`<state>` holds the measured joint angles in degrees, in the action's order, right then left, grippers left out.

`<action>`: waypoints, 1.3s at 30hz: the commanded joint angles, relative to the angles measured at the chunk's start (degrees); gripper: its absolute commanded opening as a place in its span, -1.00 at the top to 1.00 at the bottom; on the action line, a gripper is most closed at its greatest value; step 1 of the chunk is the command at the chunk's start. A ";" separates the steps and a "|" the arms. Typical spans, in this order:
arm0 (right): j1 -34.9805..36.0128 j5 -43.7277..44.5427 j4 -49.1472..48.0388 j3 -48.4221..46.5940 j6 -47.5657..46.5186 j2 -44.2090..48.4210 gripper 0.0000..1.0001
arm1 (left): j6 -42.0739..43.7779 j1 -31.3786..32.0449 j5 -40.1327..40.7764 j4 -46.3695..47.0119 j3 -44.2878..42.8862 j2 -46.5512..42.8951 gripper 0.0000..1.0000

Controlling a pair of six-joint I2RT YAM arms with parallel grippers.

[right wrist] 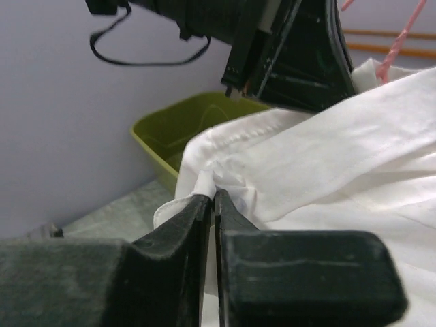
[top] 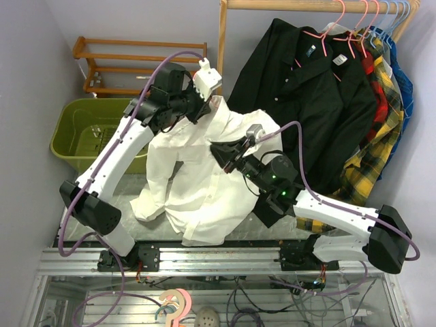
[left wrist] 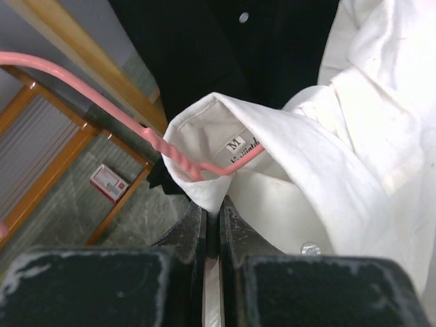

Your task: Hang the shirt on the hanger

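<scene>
Status: large white long-sleeved dress shirt [top: 204,187] drapes over table [top: 133,187], collar lifted. Left hand [left wrist: 212,216] clamps collar, thin pink wire hanger [left wrist: 174,151] threaded beneath (twisted neck visible); right hand [right wrist: 212,201] pinches a fabric fold. Recommend drawing that fold outward over the wire, gently.

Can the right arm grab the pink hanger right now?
Probably not. The right gripper is shut on the shirt, so it has no free fingers, and the left gripper sits between it and the hanger.

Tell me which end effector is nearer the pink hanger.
Left. The left end effector pinches the shirt collar beside the hanger; right end effector grips shirt fabric farther off.
</scene>
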<state>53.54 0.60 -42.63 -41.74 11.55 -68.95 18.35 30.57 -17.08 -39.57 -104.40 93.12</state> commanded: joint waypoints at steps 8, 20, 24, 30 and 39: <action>0.98 5.70 22.89 -15.19 -14.78 13.58 -1.00 | 10.97 -3.45 -22.13 -0.22 -6.46 -6.95 0.86; 0.97 -4.60 72.32 -22.94 -47.61 20.12 -1.00 | 56.07 -3.67 -30.41 -26.78 -3.20 -11.57 0.86; 1.00 -4.44 80.61 -26.06 -51.73 18.52 -0.99 | 54.77 -3.73 -30.08 -23.06 -1.30 -12.50 0.86; 0.98 -4.42 88.86 -29.25 -53.09 11.12 -0.86 | 58.16 -3.67 -32.70 -26.32 -3.75 -12.11 0.86; -2.75 -7.50 80.53 -29.16 -58.16 5.63 -0.35 | 60.99 -3.63 -35.26 -31.35 -5.44 -11.74 0.86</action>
<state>52.58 -4.78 41.23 -69.65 -43.48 -61.93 76.44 27.14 -48.07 -69.17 -107.92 81.89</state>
